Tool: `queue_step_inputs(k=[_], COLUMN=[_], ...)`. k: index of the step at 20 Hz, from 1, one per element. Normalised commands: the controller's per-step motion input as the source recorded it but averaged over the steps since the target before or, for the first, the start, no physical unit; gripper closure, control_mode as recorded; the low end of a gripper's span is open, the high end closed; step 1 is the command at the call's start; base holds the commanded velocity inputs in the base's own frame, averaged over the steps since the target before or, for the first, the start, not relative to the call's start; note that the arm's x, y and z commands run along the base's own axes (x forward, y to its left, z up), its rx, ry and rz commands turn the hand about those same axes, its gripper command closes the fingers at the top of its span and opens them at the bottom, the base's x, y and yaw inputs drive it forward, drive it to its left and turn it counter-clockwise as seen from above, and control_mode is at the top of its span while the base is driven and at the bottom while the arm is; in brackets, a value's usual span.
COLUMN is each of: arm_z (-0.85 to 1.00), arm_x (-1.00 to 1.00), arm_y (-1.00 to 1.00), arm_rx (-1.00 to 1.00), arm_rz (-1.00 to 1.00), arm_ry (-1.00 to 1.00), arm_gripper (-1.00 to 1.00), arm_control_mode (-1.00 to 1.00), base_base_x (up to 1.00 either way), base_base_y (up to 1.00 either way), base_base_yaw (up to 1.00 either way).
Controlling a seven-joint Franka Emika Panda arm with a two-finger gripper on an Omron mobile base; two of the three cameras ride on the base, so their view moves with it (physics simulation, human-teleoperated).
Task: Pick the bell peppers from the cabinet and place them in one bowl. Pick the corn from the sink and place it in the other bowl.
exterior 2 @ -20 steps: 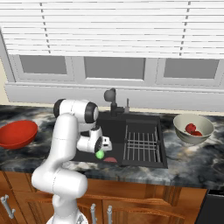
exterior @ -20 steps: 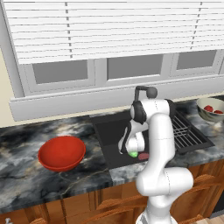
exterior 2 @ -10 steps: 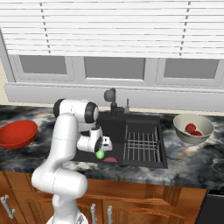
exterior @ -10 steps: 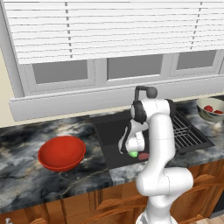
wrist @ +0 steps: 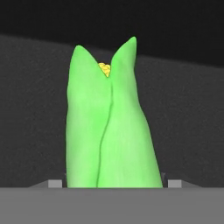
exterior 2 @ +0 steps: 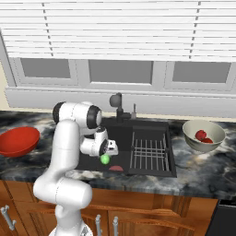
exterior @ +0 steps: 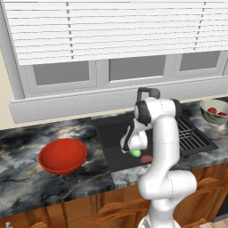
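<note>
left base view, going left to right: the red bowl (exterior: 62,155) sits on the marble tabletop (exterior: 26,178), well apart to the left of the jaws. next comes the black sink (exterior: 113,138), where the gripper (exterior: 135,151) hangs low inside the basin. the corn (exterior: 136,153) shows as a green tip at the jaws' lower end, and a flat reddish disc (exterior: 146,158) lies just beside it on the basin floor. right of the jaws is the wire drain rack (exterior: 191,133), and far right the pale bowl (exterior: 214,111) with the two red bell peppers (exterior: 216,111) already in it.

in the hand view the corn (wrist: 109,127) stands between the two finger tips (wrist: 55,183), husk pointing away, yellow kernels at the split. the jaws look clenched on the corn, with the tips pressing its lower sides.

risks from here, as i judge them: the husk is smooth and tapered, so the cob could slide out during the lift. the sink's left wall stands between the jaws and the red bowl, so a low sideways swing could knock the corn loose. releasing off-centre over so shallow a bowl could let it roll over the rim.
</note>
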Motion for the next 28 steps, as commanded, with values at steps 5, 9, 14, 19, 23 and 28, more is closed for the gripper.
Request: queue_step_inputs(k=[5, 9, 14, 19, 23, 28], arm_z=[0.12, 0.14, 0.58, 0.66, 0.69, 0.63], arm_x=[0.00, 0.00, 0.00, -0.08, -0.19, -0.23], arm_y=[0.18, 0.34, 0.13, 0.09, 0.07, 0.01], arm_rx=[0.00, 0.00, 0.00, 0.00, 0.00, 0.00], arm_rz=[0.02, 0.02, 0.00, 0.00, 0.00, 0.00], arm_ry=[0.01, 0.00, 0.00, 0.01, 0.02, 0.04], arm_gripper=[1.00, 1.00, 1.00, 1.00, 1.00, 1.00], arm_control_mode=[-1.00, -1.00, -1.00, -1.00, -1.00, -1.00], base_base_x=[0.00, 0.00, 0.00, 0.00, 0.00, 0.00], base_base_y=[0.00, 0.00, 0.00, 0.00, 0.00, 0.00], base_base_yaw=[0.00, 0.00, 0.00, 0.00, 0.00, 0.00])
